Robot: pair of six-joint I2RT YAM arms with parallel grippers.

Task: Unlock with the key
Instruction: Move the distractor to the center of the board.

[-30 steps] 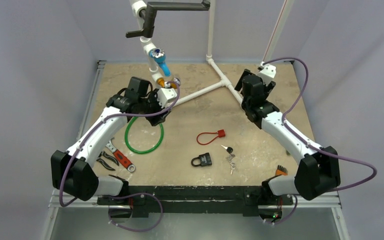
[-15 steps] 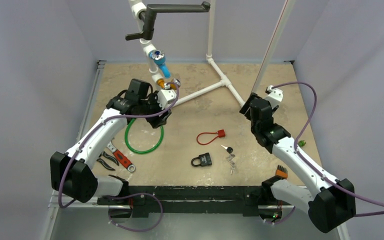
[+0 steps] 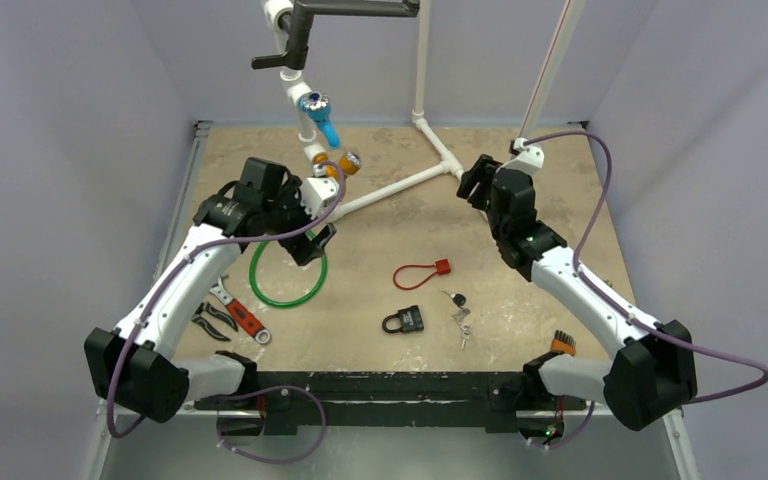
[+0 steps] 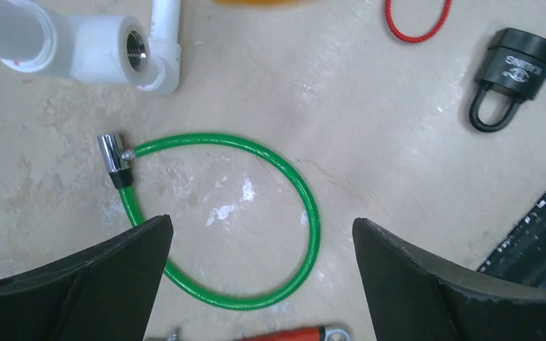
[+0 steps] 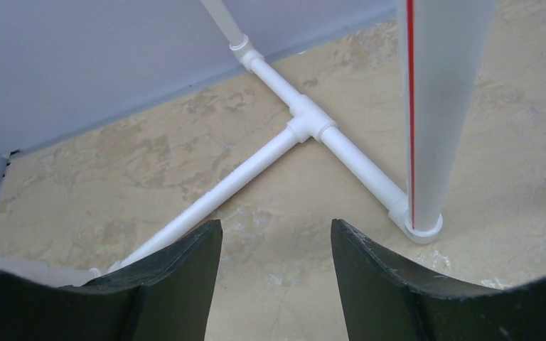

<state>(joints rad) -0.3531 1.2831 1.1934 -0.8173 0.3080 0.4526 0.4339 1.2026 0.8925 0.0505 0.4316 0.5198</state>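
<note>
Near the bench's (image 3: 520,200) front edge lies the padlock (image 3: 403,320), keys (image 3: 458,312) just beside it; left claw (image 4: 261,224) and right claw (image 5: 276,238) hang released, empty, well away; best lower the right claw squarely over the keys, the left claw steadying the padlock.

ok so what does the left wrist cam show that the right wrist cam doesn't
Only the left wrist view: the green cable loop, the black padlock, part of the red cable and a threaded white pipe fitting.

Only the right wrist view: the white pipe tee, the upright pole with a red stripe, and the grey wall.

Both: the beige table, and open fingers with nothing between them, on the left end effector and the right end effector.
</note>
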